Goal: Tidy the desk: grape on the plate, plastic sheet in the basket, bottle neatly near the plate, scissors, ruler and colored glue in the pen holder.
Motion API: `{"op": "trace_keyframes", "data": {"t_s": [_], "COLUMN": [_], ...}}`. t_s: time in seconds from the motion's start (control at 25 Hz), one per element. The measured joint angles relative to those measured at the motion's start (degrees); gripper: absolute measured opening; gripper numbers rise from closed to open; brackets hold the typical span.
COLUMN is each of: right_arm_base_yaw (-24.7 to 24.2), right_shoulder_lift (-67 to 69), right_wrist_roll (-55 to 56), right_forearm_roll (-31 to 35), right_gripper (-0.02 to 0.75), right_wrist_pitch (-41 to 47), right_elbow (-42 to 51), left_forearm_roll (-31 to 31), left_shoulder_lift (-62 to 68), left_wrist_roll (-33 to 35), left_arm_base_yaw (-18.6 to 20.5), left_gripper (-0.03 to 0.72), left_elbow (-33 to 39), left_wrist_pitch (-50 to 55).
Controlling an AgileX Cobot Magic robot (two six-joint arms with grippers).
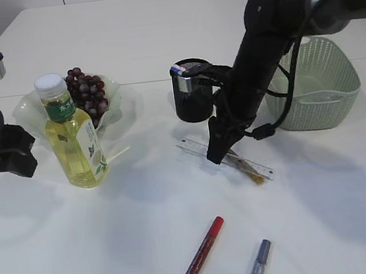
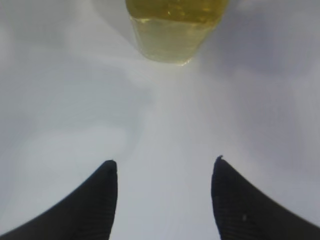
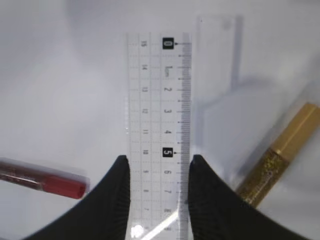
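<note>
One ruler (image 3: 159,135) between tool (image 3: 159,172) tips

white table (image 1: 158,40) carries bottle (image 1: 72,134), plate (image 1: 115,102), pen holder (image 1: 193,99), basket (image 1: 317,84), ruler (image 1: 229,158), pens (image 1: 201,255).

Clear ruler (image 3: 159,125) with black marks, gold glitter glue (image 3: 280,157), yellow bottle (image 1: 72,134)

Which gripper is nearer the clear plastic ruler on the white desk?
Right. The right gripper has its fingers on either side of the clear plastic ruler. The left gripper is open, far off by the yellow drink bottle.
</note>
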Motion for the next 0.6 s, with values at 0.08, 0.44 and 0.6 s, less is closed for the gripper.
{"op": "trace_keyframes", "data": {"t_s": [0.08, 0.44, 0.6], "right_arm_base_yaw": [-1.2, -5.8, -7.6], "right_shoulder_lift": [0.0, -1.2, -1.2], "right_wrist_roll": [-1.5, -6.4, -8.8], "right_forearm_roll": [3.5, 17.3, 22.4], "right_gripper": [0.272, 0.272, 0.272], "right_wrist_pitch": [0.0, 0.3, 0.3], "right_elbow": [0.0, 0.0, 0.0], "left_forearm_roll": [0.0, 0.0, 0.0], "left_shoulder_lift": [0.0, 0.0, 0.0], "left_wrist_roll": [0.0, 0.0, 0.0], "left_arm_base_yaw": [0.0, 0.0, 0.0], "left_gripper": [0.435, 0.435, 0.435], "left_elbow": [0.0, 0.0, 0.0], "left_wrist_pitch": [0.0, 0.0, 0.1]}}
